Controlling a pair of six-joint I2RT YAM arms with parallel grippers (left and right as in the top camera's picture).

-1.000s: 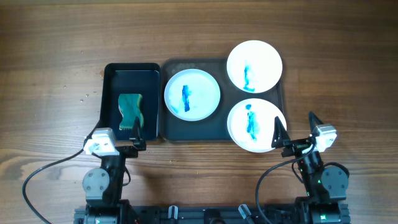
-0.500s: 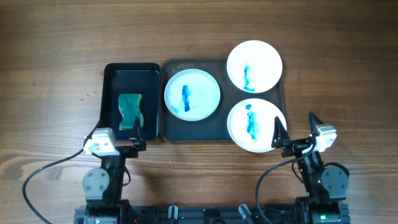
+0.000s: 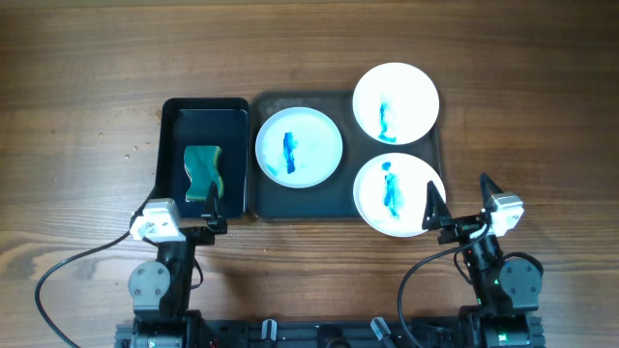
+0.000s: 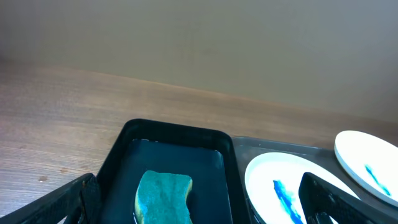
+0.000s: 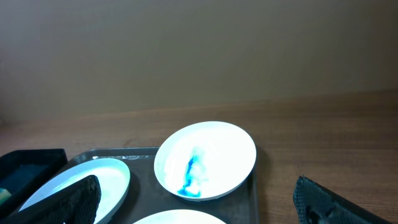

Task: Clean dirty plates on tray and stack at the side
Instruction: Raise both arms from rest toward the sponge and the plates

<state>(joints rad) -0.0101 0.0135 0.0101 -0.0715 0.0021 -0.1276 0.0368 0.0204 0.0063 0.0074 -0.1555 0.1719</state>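
Three white plates smeared with blue lie on a dark tray [image 3: 348,208]: one at the left [image 3: 299,147], one at the back right [image 3: 396,102], one at the front right [image 3: 397,196]. A green sponge [image 3: 203,172] lies in a black bin [image 3: 176,111] left of the tray. My left gripper [image 3: 210,206] is open and empty, at the bin's near edge. My right gripper [image 3: 462,196] is open and empty, at the front right plate's right edge. The left wrist view shows the sponge [image 4: 163,196] and the left plate [image 4: 280,186]. The right wrist view shows the back right plate [image 5: 205,158].
The wooden table [image 3: 87,116] stretches around the tray and the bin. Cables run from both grippers back toward the front edge.
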